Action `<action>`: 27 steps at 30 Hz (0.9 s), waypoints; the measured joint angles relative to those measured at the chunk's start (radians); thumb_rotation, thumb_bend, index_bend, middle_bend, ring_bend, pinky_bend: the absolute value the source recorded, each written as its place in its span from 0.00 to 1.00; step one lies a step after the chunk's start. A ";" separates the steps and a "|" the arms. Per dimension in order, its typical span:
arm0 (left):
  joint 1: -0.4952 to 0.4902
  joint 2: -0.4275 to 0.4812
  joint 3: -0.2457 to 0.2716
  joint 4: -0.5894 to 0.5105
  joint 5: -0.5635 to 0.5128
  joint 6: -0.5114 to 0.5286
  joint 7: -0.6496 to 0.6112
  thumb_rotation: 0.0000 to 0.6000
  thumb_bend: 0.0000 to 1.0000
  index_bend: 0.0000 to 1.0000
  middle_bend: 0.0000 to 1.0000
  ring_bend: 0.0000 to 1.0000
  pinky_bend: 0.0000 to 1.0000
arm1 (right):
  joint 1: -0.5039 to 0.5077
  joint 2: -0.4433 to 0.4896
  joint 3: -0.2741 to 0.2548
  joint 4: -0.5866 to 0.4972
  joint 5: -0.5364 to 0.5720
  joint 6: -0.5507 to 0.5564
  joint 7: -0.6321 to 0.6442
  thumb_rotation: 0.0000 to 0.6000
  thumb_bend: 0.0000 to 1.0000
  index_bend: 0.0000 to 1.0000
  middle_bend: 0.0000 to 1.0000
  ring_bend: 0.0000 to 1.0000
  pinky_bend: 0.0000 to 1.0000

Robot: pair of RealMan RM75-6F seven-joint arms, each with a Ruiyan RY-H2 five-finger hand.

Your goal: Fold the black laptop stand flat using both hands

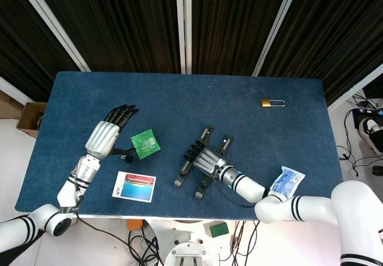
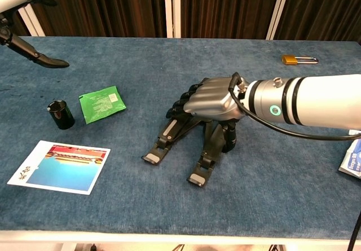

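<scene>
Meanwhile, the right hand [image 2: 211,98] squeezes curled fingers around the spread rails of the flat black laptop stand [image 2: 186,141]; the left hand [image 1: 106,135], fingers spread and empty, stays away.

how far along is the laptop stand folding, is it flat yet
Flat already, but its rails are not yet closed together. Done: the right hand is placed on top of the black laptop stand. In hand: that hand squeezes its rails together between thumb and fingers, and the chest view shows them lying flat on the blue table. Left: the left hand hovers open near the green packet, well away from the stand, so the right hand's one-handed fold remains to be finished.
</scene>
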 measured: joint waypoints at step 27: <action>0.114 0.113 0.017 0.007 -0.022 0.061 0.063 1.00 0.06 0.09 0.04 0.00 0.10 | -0.082 0.109 -0.055 -0.166 -0.051 0.276 0.136 1.00 0.20 0.00 0.00 0.00 0.00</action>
